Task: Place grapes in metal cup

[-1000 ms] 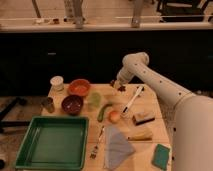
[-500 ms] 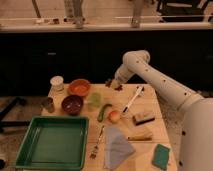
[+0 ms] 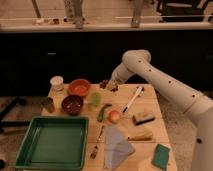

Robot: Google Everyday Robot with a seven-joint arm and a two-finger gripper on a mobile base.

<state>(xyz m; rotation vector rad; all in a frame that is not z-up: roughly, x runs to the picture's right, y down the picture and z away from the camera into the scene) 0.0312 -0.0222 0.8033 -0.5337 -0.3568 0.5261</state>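
Just at the back edge of the table [image 3: 150,107], the gripper [image 3: 112,86] hangs well above the tabletop, right beside the grapes [image 3: 104,83]. Whether it grips them I cannot tell. The metal cup [image 3: 48,104] stands well apart at the left edge, beyond the orange bowl [image 3: 79,87].

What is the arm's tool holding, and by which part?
Cannot be told. The tool is at the far edge of the table, right beside the grapes; whether it grips them doesn't show.

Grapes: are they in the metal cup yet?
Out. The grapes are beside the claw at the back; the metal cup stands well away.
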